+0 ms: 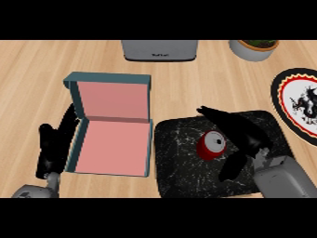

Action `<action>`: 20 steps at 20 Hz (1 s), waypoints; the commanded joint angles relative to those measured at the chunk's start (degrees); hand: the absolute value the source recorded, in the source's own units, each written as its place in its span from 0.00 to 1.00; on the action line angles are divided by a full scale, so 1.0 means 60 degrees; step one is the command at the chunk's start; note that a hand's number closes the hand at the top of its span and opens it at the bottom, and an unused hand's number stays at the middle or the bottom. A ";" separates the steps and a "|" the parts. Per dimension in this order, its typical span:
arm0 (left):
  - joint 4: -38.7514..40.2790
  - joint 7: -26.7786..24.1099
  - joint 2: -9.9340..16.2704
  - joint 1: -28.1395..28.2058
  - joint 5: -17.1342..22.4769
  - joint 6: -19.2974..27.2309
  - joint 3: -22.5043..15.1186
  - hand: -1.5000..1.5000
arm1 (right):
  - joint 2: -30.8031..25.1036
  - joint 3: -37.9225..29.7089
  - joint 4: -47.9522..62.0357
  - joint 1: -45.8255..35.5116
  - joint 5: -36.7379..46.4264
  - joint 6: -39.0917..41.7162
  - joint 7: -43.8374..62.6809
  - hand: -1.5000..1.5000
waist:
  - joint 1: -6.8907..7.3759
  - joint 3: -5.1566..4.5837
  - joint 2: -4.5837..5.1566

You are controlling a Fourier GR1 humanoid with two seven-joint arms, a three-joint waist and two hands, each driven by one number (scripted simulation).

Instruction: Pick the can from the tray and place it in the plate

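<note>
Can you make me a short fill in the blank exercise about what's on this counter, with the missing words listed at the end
1. The red can stands upright on the black marbled ____.
2. The open box with the teal outside has a ____ lining.
3. The round plate with the dragon picture sits at the view's ____ edge.
4. The black hand nearest the can is the robot's ____ hand.

Missing words: tray; pink; right; right

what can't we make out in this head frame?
- Right hand over the can: whether they touch is unclear.
- Plate: cut off by right edge.
- Potted plant and grey appliance: tops cut off at top.
- Left hand: partly behind the pink open box.
</note>
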 commanded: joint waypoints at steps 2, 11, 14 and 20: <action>-0.0618 0.0723 -0.0244 -0.0036 -0.0502 -0.0055 0.0147 0.50 | 0.0462 -0.0145 0.0799 0.0038 0.0923 -0.0338 -0.0586 0.00 | 0.0005 0.0001 0.0001; -0.0316 0.0134 -0.0397 0.0282 -0.0495 -0.0794 0.0725 0.50 | 0.0358 -0.0460 0.0941 -0.0396 0.1563 0.0003 -0.1640 1.00 | 0.0010 -0.0001 0.0003; 0.0055 -0.0191 -0.0737 0.0171 -0.0745 -0.0701 0.0855 0.50 | 0.0819 0.0005 0.1167 0.0012 0.2393 -0.0726 -0.1896 1.00 | -0.0003 -0.0001 0.0003; 0.0051 -0.0417 -0.0749 0.0479 -0.0718 -0.0925 0.0889 0.50 | -0.0308 -0.1474 0.2491 -0.0317 0.2451 -0.1672 -0.3339 1.00 | 0.0042 0.0002 0.0024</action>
